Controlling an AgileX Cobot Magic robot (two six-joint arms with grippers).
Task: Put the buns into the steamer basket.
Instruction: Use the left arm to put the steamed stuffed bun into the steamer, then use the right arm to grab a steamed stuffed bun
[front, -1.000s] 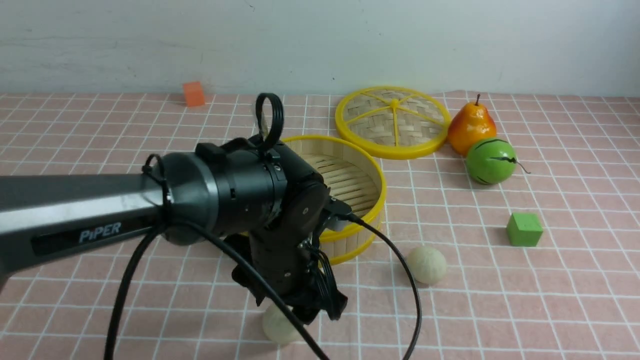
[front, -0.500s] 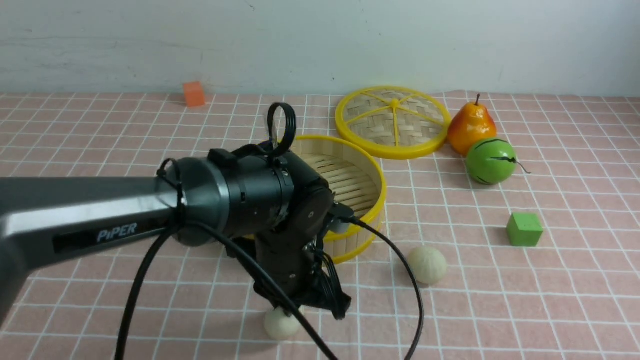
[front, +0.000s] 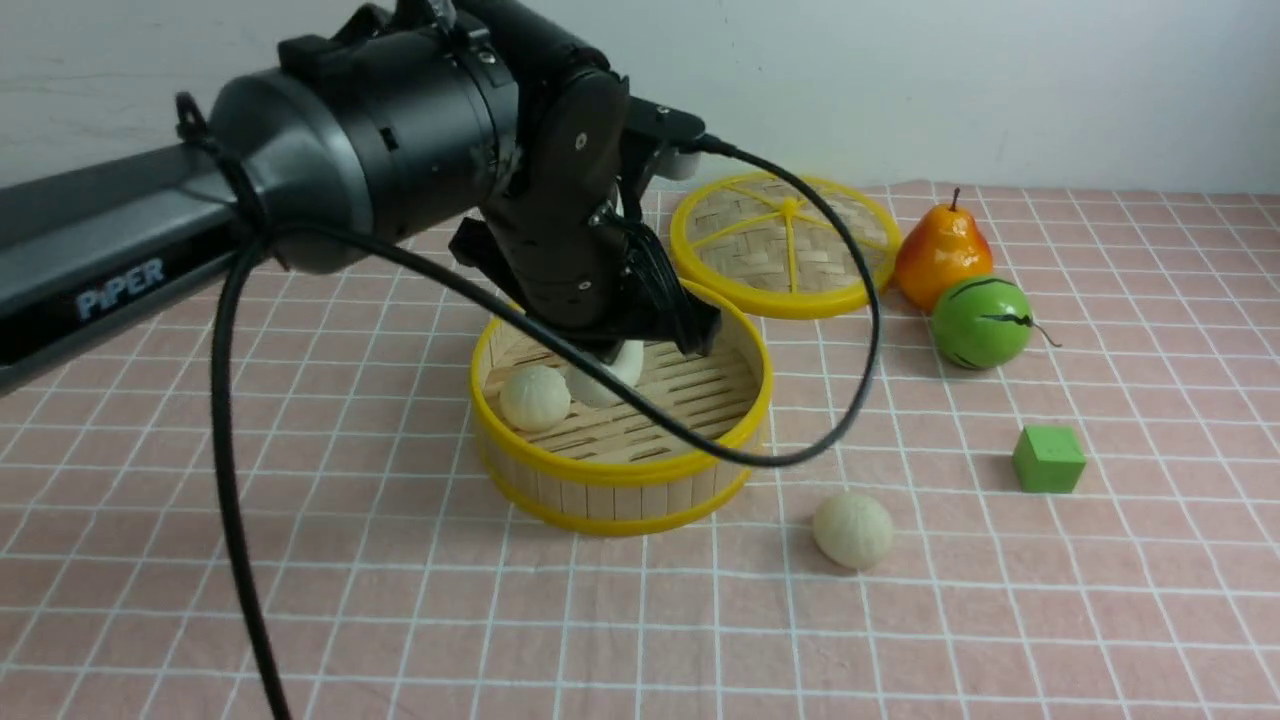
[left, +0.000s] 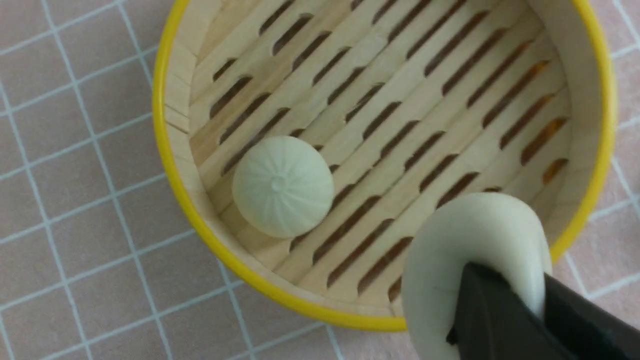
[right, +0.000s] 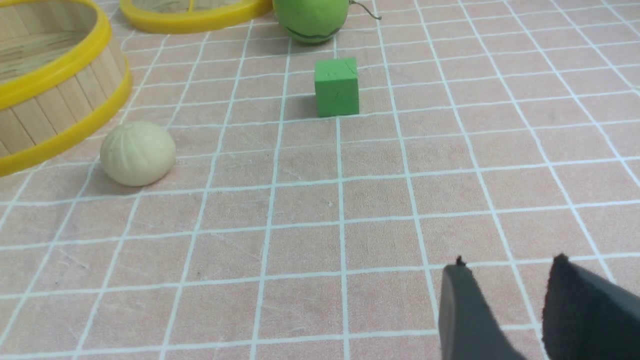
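Read the steamer basket (left: 410, 90) as a clock face with the left gripper (left: 515, 295) at six; its dark fingers (left: 490, 320) clamp the pinched bun (left: 470, 235), cream-white and squashed, over the yellow rim at six o'clock; the second bun (left: 282, 186), pleats radiating from its crown, sits on the slatted floor near nine o'clock, just beside the wall; pink white-gridded cloth (left: 75, 200) surrounds the basket.

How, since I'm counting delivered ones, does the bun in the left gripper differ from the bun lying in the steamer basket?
The held bun is pinched in the left gripper and looks squashed; the resting bun is free and round. The held bun shows no pleats; the resting bun lies on the slats of the steamer basket, pleats up. Both are cream-white.
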